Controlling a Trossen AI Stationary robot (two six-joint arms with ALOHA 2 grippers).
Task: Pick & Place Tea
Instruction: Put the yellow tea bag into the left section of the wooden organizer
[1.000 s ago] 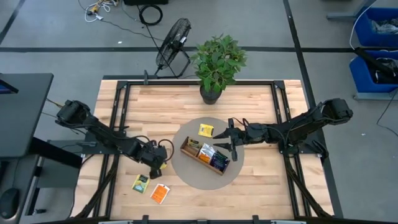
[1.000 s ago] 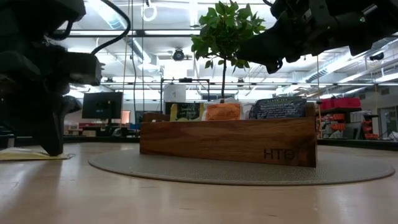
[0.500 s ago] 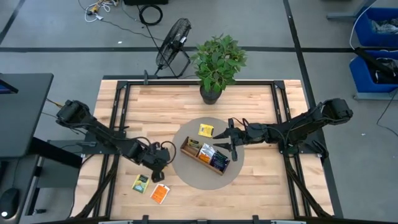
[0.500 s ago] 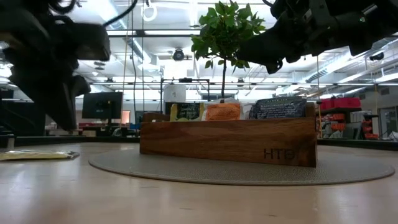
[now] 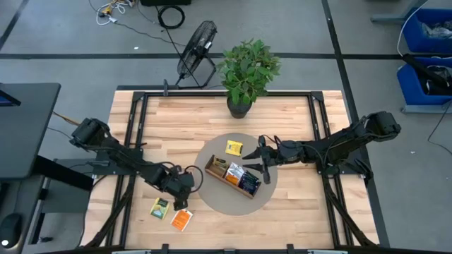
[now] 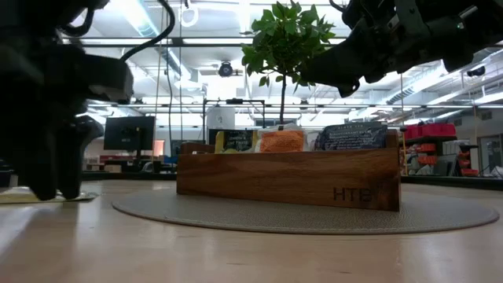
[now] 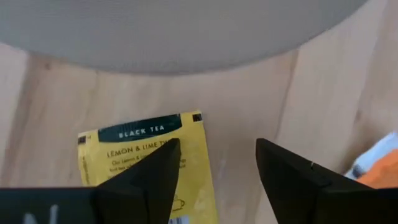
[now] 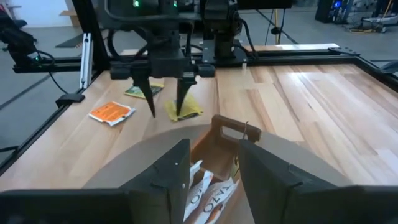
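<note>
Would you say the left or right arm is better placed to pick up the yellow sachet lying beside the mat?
Left: its open gripper hangs right over the yellow sachet, while the right gripper waits above the tray.

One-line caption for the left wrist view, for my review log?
Left end effector open just above a yellow lemon and lime black tea sachet on the wooden table, beside the grey mat.

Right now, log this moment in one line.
left tool: open over yellow sachet | right tool: open above tray | nothing held

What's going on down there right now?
Left gripper open, poised over yellow lemon-lime sachet on the wood. Right gripper open, hovering above tray. Nothing blocking.
</note>
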